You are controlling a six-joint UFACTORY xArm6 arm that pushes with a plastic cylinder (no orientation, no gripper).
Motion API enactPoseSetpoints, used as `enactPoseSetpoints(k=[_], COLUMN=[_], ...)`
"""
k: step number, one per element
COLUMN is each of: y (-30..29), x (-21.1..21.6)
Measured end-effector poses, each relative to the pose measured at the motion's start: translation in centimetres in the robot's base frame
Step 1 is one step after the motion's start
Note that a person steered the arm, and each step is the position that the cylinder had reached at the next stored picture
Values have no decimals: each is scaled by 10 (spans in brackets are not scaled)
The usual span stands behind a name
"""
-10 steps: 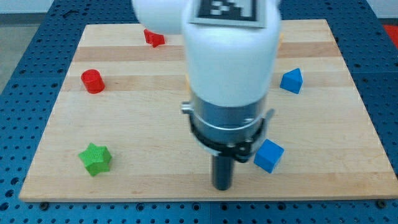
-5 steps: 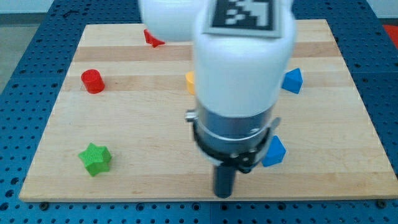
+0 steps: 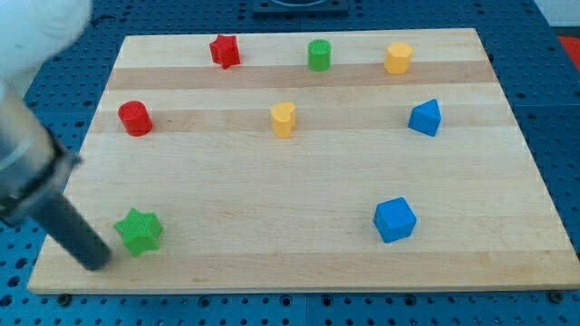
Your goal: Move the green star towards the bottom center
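At the view's left edge, arm: leans in, rod slanting down to the right.
Tip: my tip (image 3: 93, 261) rests just left of the green star (image 3: 139, 231); contact unclear.
Hand: none, only a bare rod.
Star: counter's (image 3: 299, 263) bottom-left corner.

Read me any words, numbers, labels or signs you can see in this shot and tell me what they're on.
None: no readable text shows.
The wooden board, the green star and the other blocks are unmarked.
The arm is blurred and shows no label; my tip sits just to the view's left of the green star.
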State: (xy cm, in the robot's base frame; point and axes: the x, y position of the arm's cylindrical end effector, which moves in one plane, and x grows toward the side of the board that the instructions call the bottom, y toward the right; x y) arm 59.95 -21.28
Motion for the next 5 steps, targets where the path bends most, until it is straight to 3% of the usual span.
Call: enactPoseSetpoints(k=[2, 3, 5], y=[-1, 8, 82], x=[-62, -74, -71])
